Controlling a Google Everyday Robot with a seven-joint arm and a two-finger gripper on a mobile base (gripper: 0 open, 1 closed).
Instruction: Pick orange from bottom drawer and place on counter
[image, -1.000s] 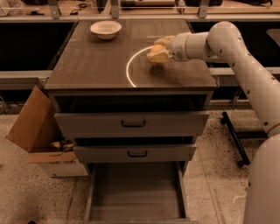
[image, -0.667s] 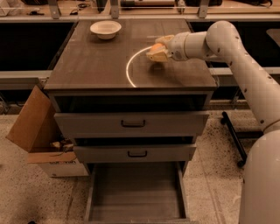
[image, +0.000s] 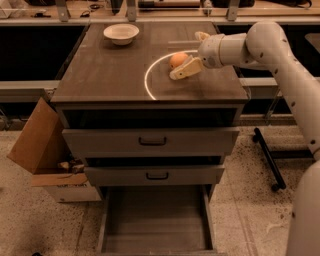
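Gripper (image: 186, 55): fingers (image: 185, 69) spread wide, holding nothing.
Orange (image: 178, 60): between its fingers, resting on the counter (image: 105, 75), just beside the nearer finger.
Exit: likely straight back toward the wrist.

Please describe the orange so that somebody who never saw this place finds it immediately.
Look at the counter on top of the drawer cabinet, inside the bright curved arc on its right half. There the small round orange lies between the open fingers of the robot's tool. Unlike the white bowl at back left, it is orange-coloured and solid.
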